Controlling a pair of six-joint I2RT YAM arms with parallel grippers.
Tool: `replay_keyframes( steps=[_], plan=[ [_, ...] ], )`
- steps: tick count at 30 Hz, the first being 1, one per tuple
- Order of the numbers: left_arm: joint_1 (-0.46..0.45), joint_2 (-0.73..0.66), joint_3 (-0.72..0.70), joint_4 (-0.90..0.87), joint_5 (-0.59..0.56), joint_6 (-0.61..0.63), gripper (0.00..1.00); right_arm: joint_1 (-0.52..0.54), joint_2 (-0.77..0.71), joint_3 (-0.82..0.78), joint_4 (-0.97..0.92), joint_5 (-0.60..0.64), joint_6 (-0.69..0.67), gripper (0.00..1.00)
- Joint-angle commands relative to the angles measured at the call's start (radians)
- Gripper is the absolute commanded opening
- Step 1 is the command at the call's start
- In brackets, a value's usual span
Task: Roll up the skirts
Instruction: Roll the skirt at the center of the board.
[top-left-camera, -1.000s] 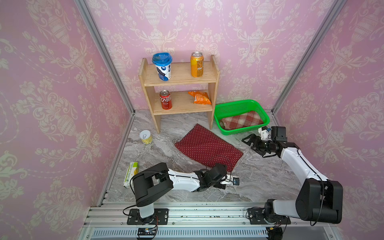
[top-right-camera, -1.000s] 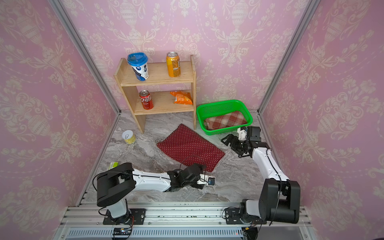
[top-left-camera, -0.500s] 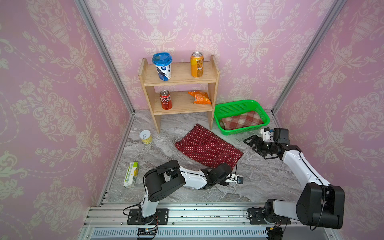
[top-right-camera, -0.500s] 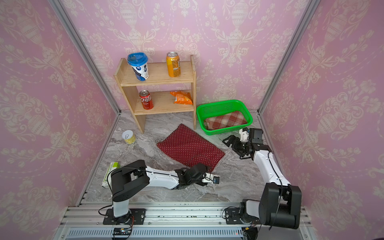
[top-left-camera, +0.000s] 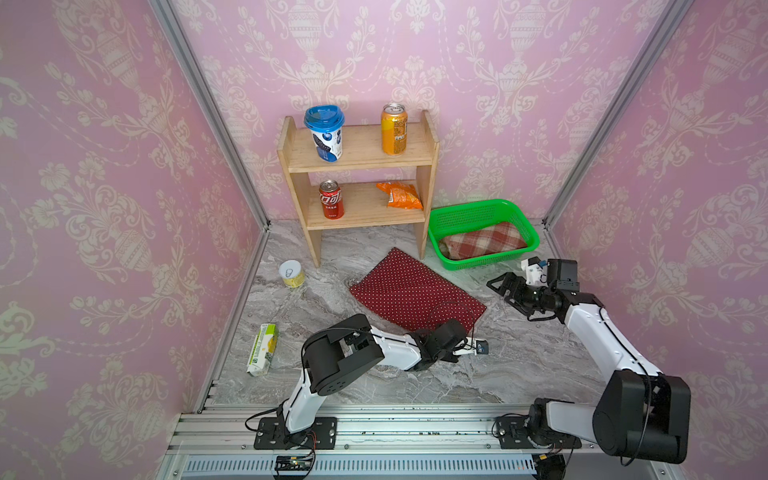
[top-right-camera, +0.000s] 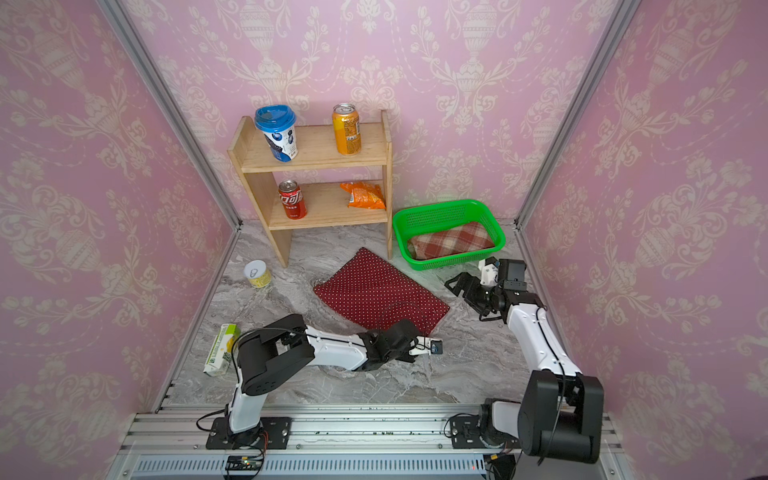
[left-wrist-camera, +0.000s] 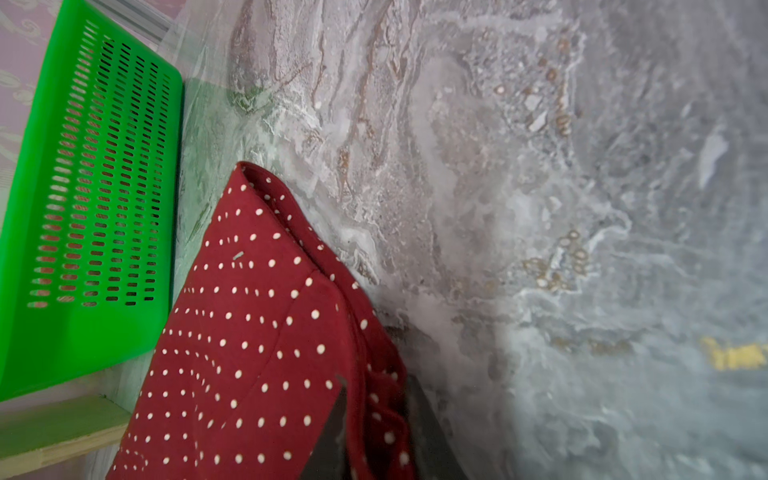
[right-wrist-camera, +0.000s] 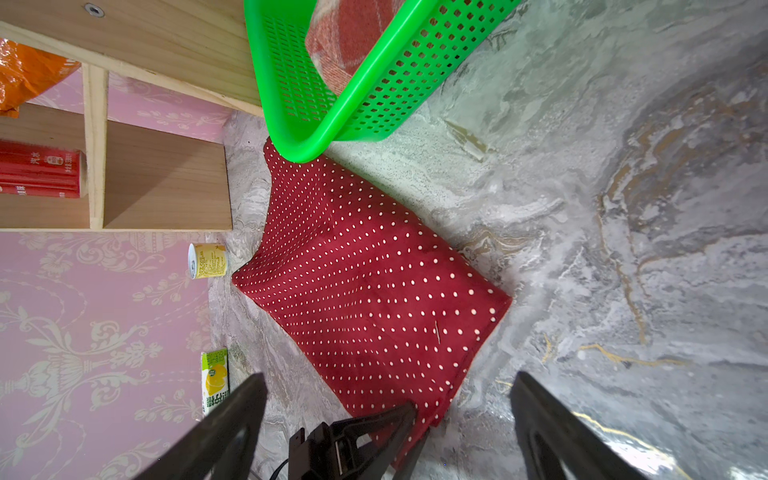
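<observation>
Left pincer: We found the left pincer (left-wrist-camera: 374, 384) clenched on the near edge of the polka-dot skirt (left-wrist-camera: 257, 332). A bunch of dark red cloth was caught between its two dark fingers (left-wrist-camera: 328, 432).

Polka-dot skirt: The garment lay spread flat on the marble table (top-left-camera: 519, 365) and stretched away from the left pincer toward the wooden shelf (top-left-camera: 361, 166). We saw it rumpled only where the fingers met it. In both top views the arm's wrist covered that near corner.

Right pincer: The right pincer (top-left-camera: 500, 289) stood released, its fingers spread wide with nothing between them. It hung above bare table, off the skirt's side edge and apart from the cloth. From its own wrist view we looked down the length of the spotted skirt, and the left pincer showed low in front, at the skirt's near corner.

Plaid skirt: The red, cream and tan plaid skirt (top-left-camera: 484, 241) lay as a bundle inside the green basket (top-left-camera: 473, 205). It was near the right pincer, just beyond it, and well apart from the left pincer, past the far side of the spotted cloth.

Between the pincers: We saw the spotted skirt's near corner and a strip of bare marble between the two. Only the left one was touching cloth.
</observation>
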Motion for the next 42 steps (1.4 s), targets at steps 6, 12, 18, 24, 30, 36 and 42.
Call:
replay_keyframes(
  steps=[6,12,18,24,30,36,42],
  plan=[
    [0.009,-0.104,-0.043,-0.038,-0.027,-0.3,0.14,-0.01,-0.064,-0.043,0.015,-0.006,0.028,0.93],
    [0.031,-0.231,-0.181,0.053,-0.028,-0.692,0.14,-0.009,-0.052,-0.065,0.019,-0.06,0.03,0.93],
    [0.12,-0.288,-0.441,0.278,-0.026,-1.052,0.12,0.028,-0.026,-0.07,-0.009,-0.06,0.006,0.92],
    [0.186,-0.347,-0.536,0.355,-0.028,-1.182,0.12,0.095,0.007,-0.062,-0.014,-0.024,0.001,0.9],
    [0.238,-0.428,-0.497,0.249,0.035,-1.159,0.14,0.176,0.053,-0.055,-0.034,0.033,-0.04,0.81],
    [0.356,-0.356,-0.504,0.313,0.162,-1.263,0.15,0.241,0.113,-0.111,0.047,0.04,-0.008,0.74],
    [0.455,-0.238,-0.515,0.409,0.302,-1.372,0.15,0.288,0.15,-0.136,0.089,0.04,-0.042,0.85]
  ],
)
